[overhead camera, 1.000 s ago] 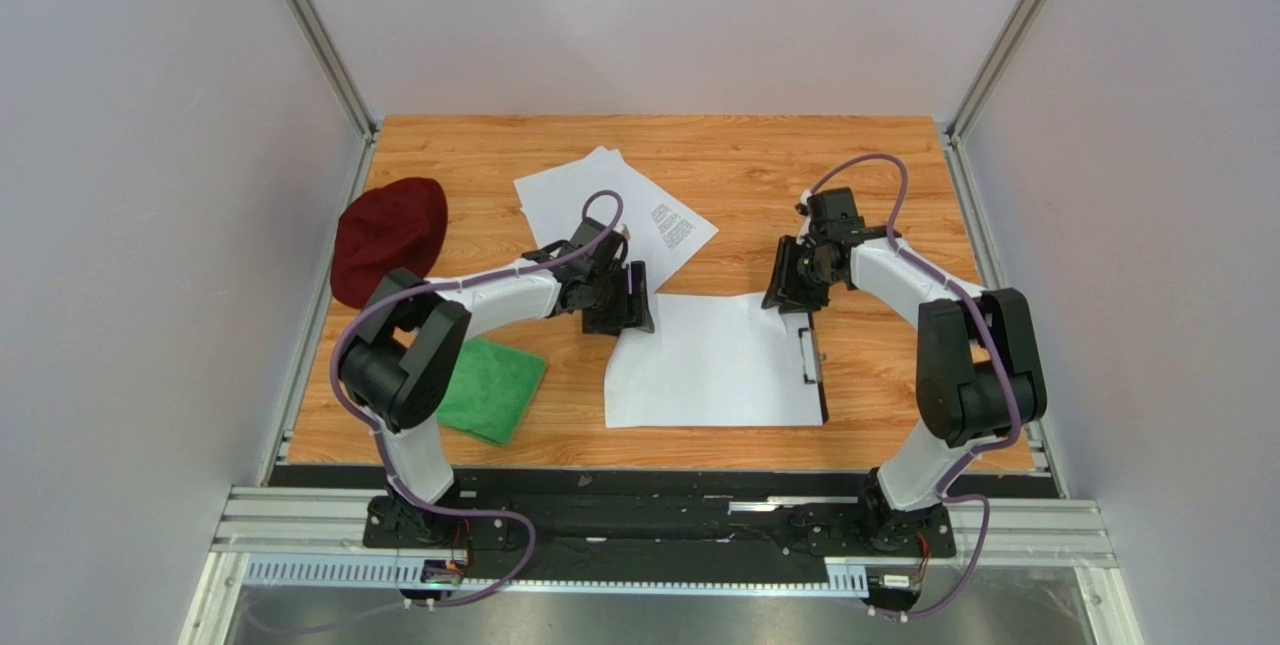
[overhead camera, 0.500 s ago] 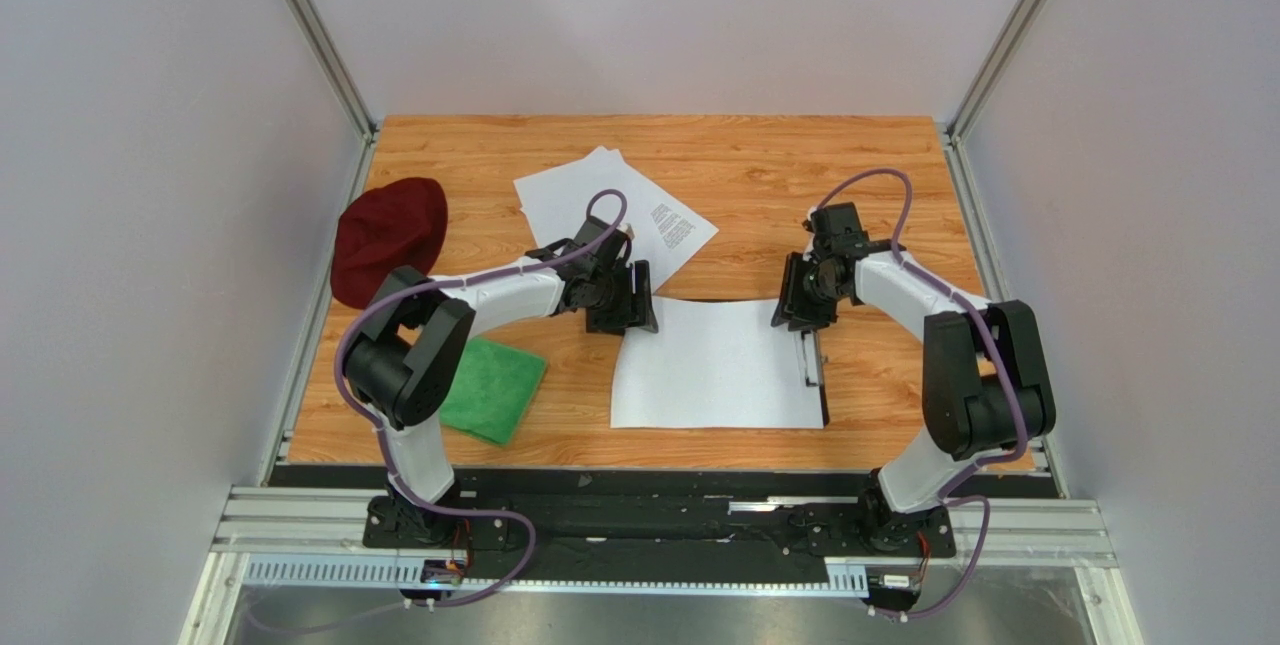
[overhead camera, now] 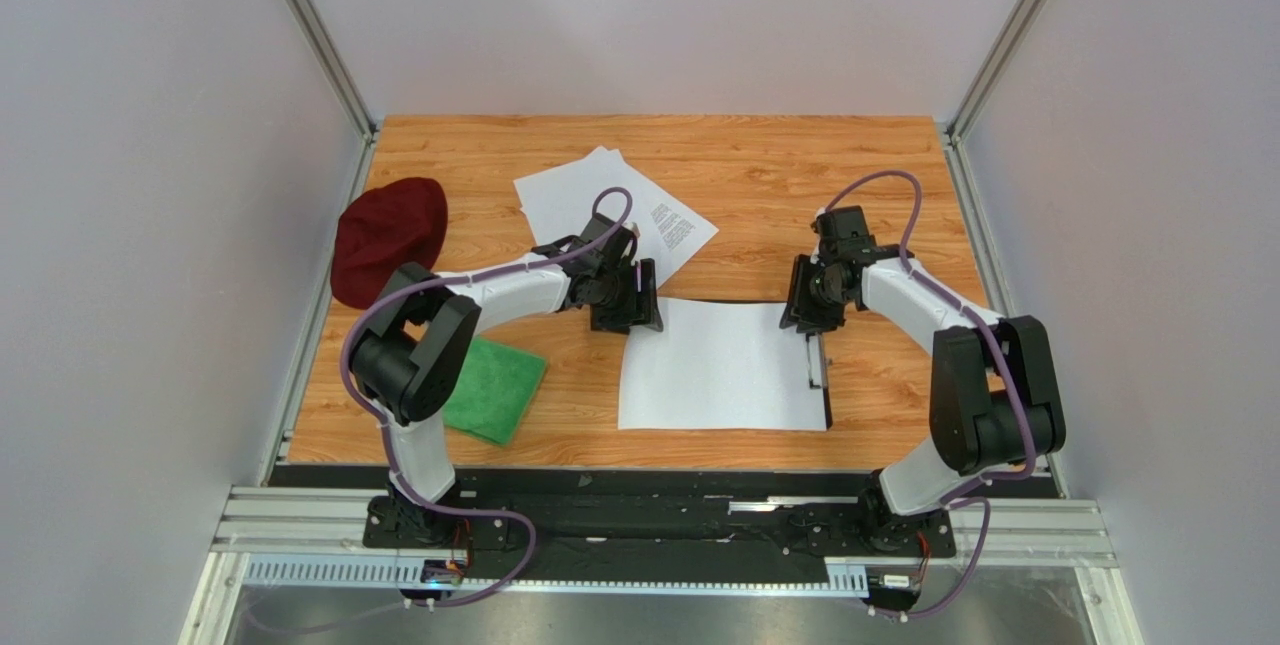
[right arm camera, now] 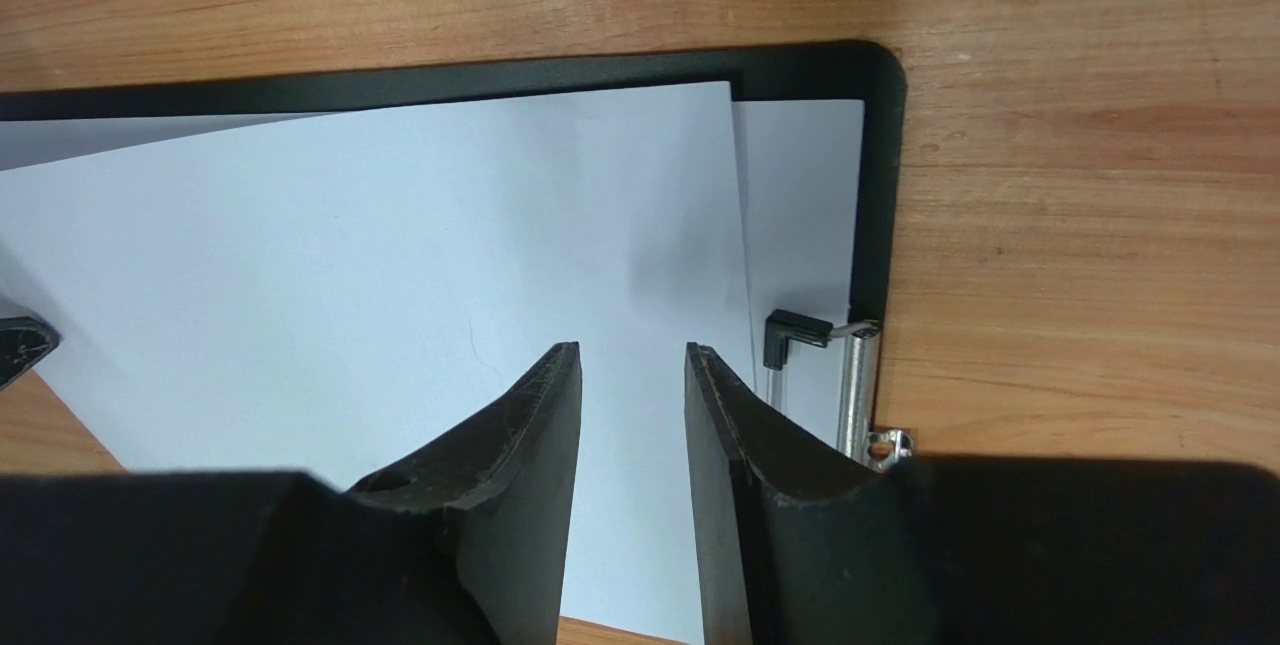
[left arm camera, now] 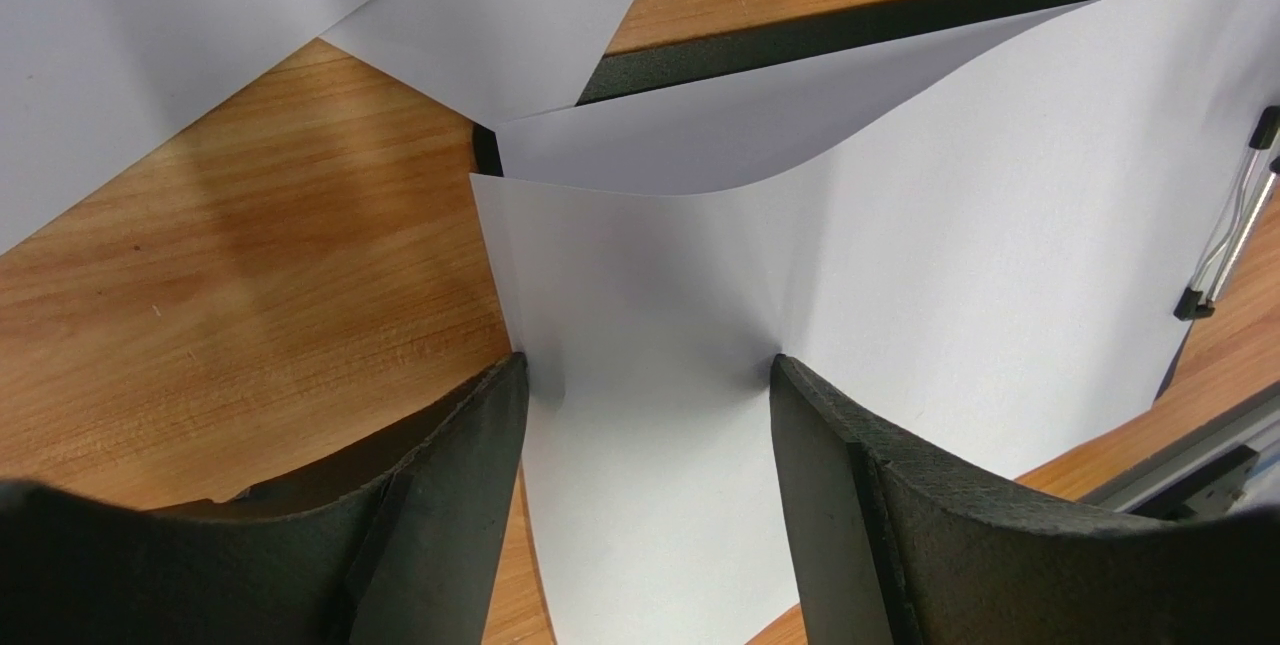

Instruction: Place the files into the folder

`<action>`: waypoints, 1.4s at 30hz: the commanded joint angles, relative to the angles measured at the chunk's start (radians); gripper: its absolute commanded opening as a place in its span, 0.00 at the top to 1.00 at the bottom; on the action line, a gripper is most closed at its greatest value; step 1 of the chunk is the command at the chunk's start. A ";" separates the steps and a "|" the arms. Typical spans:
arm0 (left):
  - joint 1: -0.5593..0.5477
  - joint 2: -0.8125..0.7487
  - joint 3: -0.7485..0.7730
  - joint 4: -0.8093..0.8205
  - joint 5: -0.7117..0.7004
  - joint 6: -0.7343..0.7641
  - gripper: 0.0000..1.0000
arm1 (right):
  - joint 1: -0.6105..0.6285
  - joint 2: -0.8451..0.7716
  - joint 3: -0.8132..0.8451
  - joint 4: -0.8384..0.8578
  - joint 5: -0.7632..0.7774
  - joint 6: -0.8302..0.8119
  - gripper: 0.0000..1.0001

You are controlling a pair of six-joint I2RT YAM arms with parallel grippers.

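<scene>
The black folder [overhead camera: 751,299] lies open at the table's middle, mostly covered by white sheets [overhead camera: 721,368]; its metal clip [overhead camera: 816,360] runs along the right side. My left gripper [overhead camera: 637,311] is open, its fingertips down on the sheets' left edge; in the left wrist view [left arm camera: 649,368] the top sheet [left arm camera: 902,270] bulges up ahead of them. My right gripper [overhead camera: 801,312] is over the sheets' right edge beside the clip [right arm camera: 842,375], jaws a narrow gap apart with nothing between them [right arm camera: 631,353]. The folder's corner [right arm camera: 879,68] shows there. More files [overhead camera: 609,207] lie loose behind.
A dark red hat [overhead camera: 388,237] lies at the left edge and a green cloth [overhead camera: 493,387] at the front left. The loose sheets [left arm camera: 181,15] overlap the folder's far left corner. Grey walls close in the table on three sides.
The sheets have slid a little to the right onto the folder with my left gripper. My right gripper has moved slightly nearer over the sheets' right edge.
</scene>
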 commanded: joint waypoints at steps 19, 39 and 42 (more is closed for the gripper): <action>-0.013 0.031 0.093 -0.115 -0.078 0.049 0.23 | -0.041 -0.074 -0.070 -0.049 0.189 0.003 0.25; -0.022 -0.044 0.138 -0.198 -0.156 0.085 0.19 | -0.041 -0.063 -0.084 -0.060 0.137 -0.016 0.59; -0.039 -0.093 0.136 -0.230 -0.178 0.089 0.18 | -0.042 -0.059 -0.085 -0.060 0.121 -0.017 0.59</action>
